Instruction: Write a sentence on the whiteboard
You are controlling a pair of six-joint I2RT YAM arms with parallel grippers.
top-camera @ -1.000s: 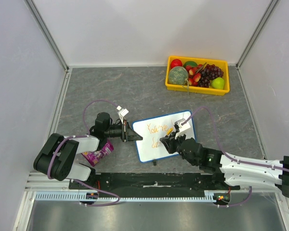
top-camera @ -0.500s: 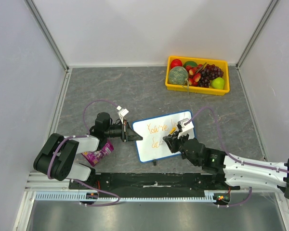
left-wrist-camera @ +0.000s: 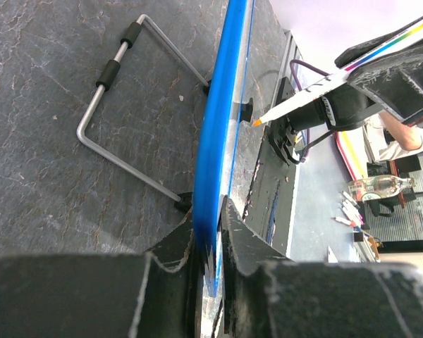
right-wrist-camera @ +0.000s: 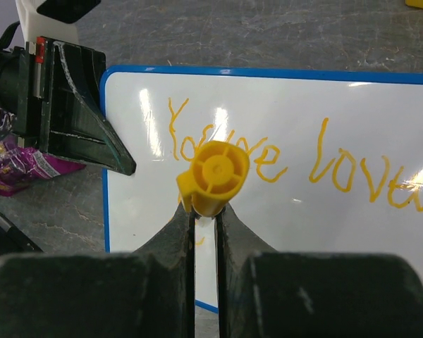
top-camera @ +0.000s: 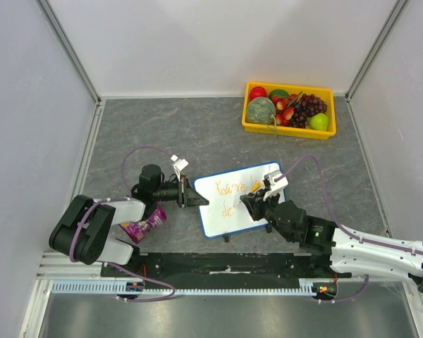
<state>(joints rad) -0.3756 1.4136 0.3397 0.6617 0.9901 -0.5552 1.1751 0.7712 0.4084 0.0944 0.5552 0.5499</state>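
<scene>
The orange handwritten sentence [right-wrist-camera: 266,166] is partly there. The top line reads "You're love…" and then glare eats the rest. In the overhead view there's a second line starting "de", but the right arm hides whatever comes after it.

It's on the small white whiteboard with the blue rounded frame [top-camera: 213,211]. The board sits at the near-middle of the grey stone-look table [top-camera: 162,134], between the two arms and turned a bit askew. A bent metal wire stand [left-wrist-camera: 120,105] sticks out from its back onto the table.

The left gripper [left-wrist-camera: 210,222] has its fingers clamped on the board's left blue edge.

The right gripper [right-wrist-camera: 204,211] is pinched tight around a yellow-capped marker with a white barrel [right-wrist-camera: 213,174], over the middle of the board. From the left wrist cam the orange tip is right beside the board face, but I honestly can't tell if it's touching.

A crinkly purple snack packet [top-camera: 144,225] lies on the table near the left arm. A yellow plastic tray of fruit [top-camera: 287,132] sits well apart at the far right.
</scene>
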